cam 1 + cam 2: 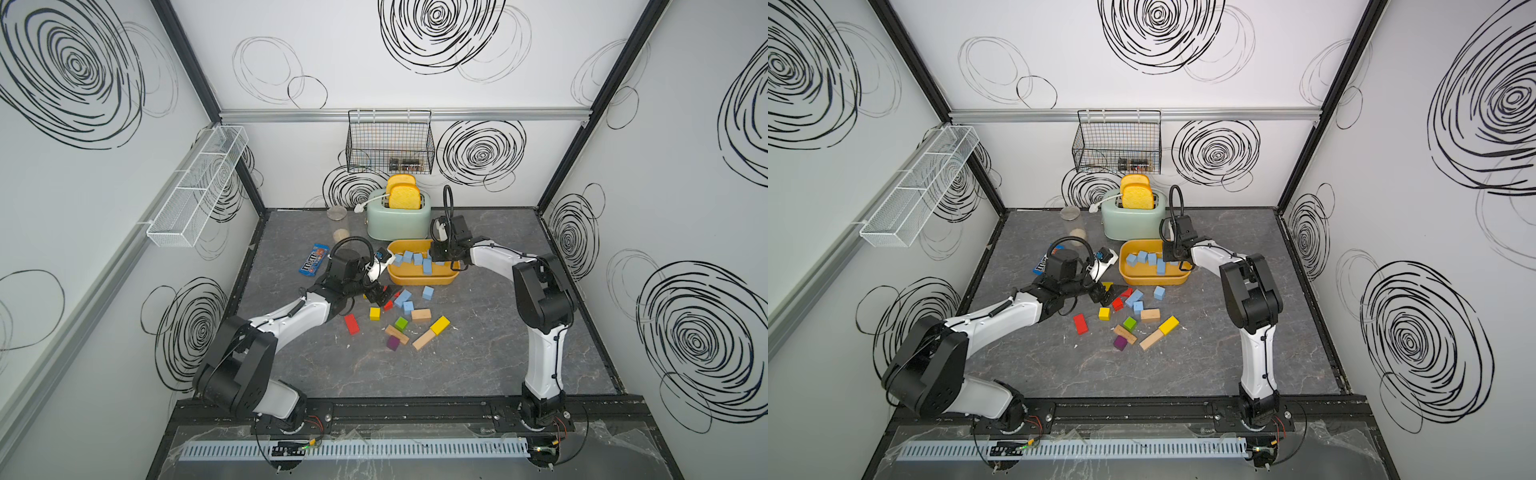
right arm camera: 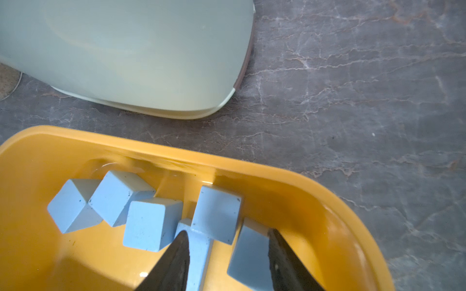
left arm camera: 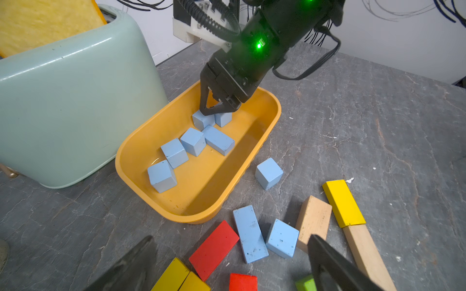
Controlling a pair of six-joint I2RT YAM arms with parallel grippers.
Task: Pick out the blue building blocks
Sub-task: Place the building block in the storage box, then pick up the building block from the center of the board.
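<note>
Blue building blocks (image 3: 193,141) are lying in the yellow tray (image 3: 201,191) beneath the part-open, empty right hand (image 3: 219,109), while the left hand (image 1: 381,294) is gaping wide, empty.

In the right wrist view, the picture's edge cuts off the fingers of the right gripper (image 2: 228,231), and we cannot tell whether they touch the blue building blocks (image 2: 249,252) between them. In a top view the left arm (image 1: 1063,266) hides part of the candy packet (image 1: 1040,267). The dark things inside the black wire basket (image 1: 365,141) are too small for us to name. One finger of the left gripper (image 3: 230,237) hides most of a green block (image 3: 305,284).
</note>
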